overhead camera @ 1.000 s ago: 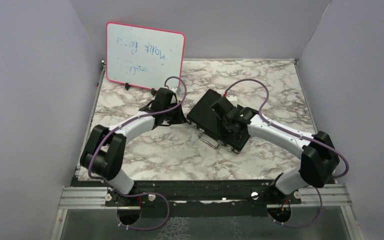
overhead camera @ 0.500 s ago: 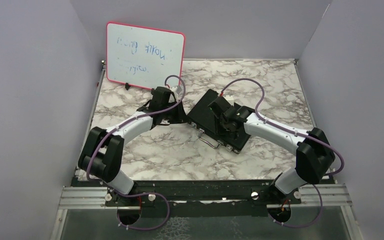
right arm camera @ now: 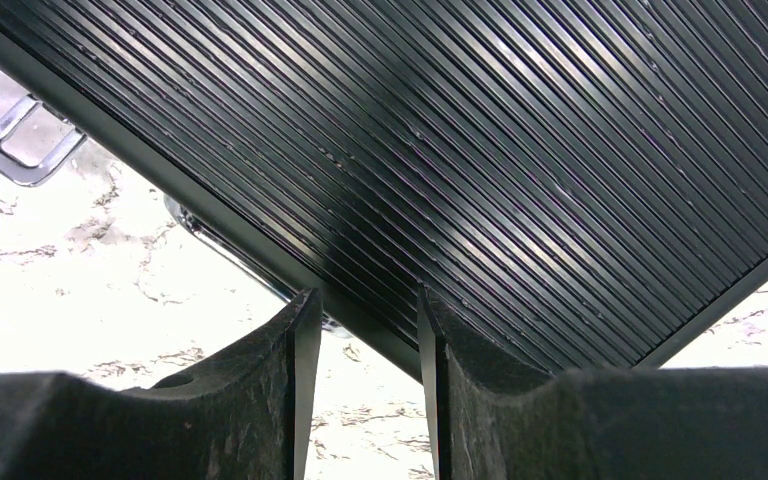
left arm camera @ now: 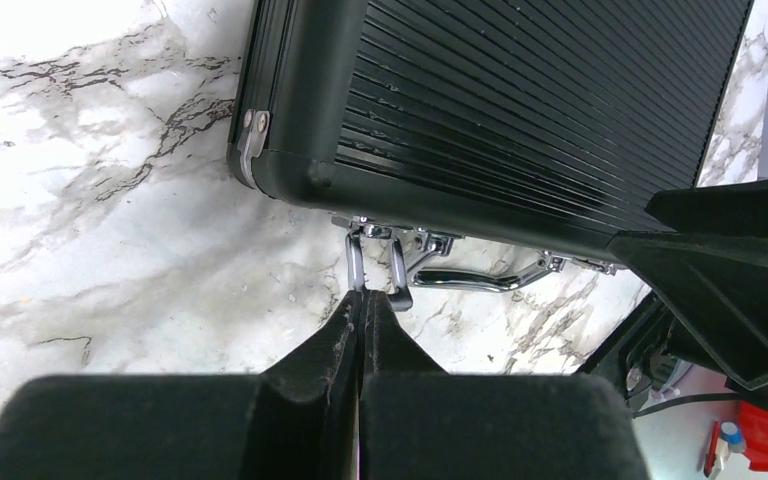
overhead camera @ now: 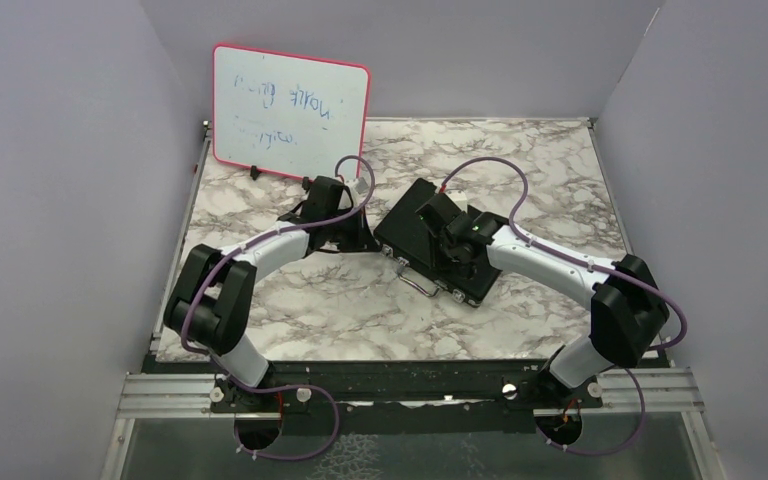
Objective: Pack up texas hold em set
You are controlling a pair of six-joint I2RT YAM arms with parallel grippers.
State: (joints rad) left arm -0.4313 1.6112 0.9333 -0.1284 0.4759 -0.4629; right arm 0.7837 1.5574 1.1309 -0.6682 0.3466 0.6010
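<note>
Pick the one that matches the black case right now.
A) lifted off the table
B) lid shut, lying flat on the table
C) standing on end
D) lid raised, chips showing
B: the case lies flat on the marbled table, closed, with no chips or foam showing.

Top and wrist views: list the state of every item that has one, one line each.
case: lid shut, lying flat.
latch: loop sticking out from the front edge, looks unfastened.
handle: out from the front edge, untouched.
left hand: shut, right at the latch loop, holding nothing.
right hand: open, over the ribbed lid, holding nothing.
whiteboard: upright, faint writing on it.
</note>
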